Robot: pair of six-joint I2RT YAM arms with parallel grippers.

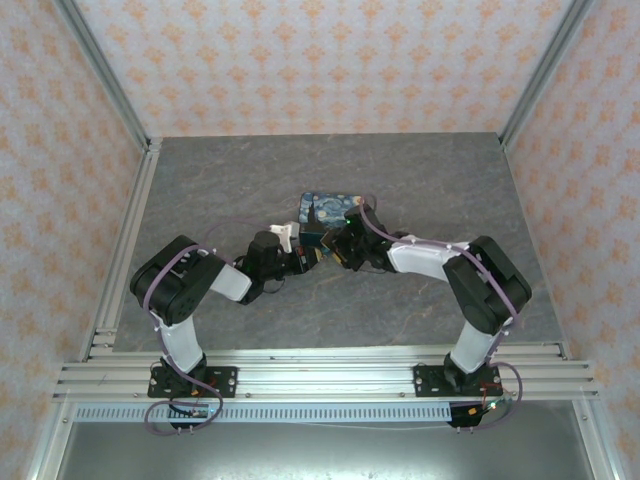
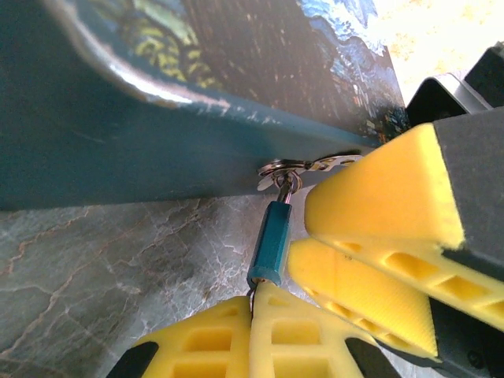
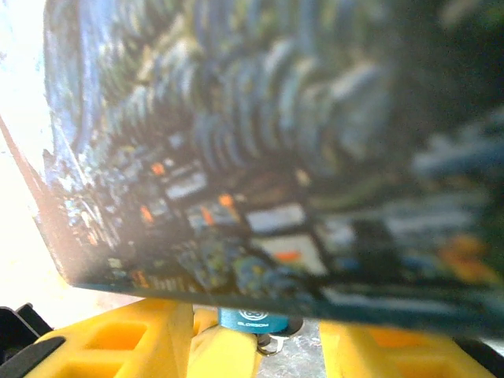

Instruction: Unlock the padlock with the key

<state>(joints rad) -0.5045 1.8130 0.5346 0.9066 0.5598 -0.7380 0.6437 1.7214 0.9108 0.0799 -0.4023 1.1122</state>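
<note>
Both ribbed yellow fingers of the left claw point(image 2: 253, 315) are pressed flat together. A thin dull-metal sliver pokes out at the top of their seam, which I take to be the key point(image 2: 252, 294). Its tip sits right at the underside of the padlock point(image 2: 269, 240). The step in hand looks like insertion, with the key at the keyhole and not yet turned. Whether it is seated inside is too small to tell.

The padlock is a small teal block, smooth-sided and slightly tilted. Its thin bright shackle point(image 2: 282, 189) hangs from the metal hasp point(image 2: 285, 168) on the front edge of the tin point(image 2: 157, 118). Just beside it, the right claw point(image 2: 303, 236) has its fingers parted and grips nothing I can see. In its own wrist view the padlock shows between them, under the tin's edge.

The next move, as I judge it, is to steady the little body, push the key straight along its axis, then twist. The lock probably swings loosely, so a sideways push could knock it off line.

The tin is glossy painted metal, dark blue with yellow swirls, and scuffed along the rim. It rests on a grey counter point(image 2: 102, 268) that is matte and veined like marble.
</note>
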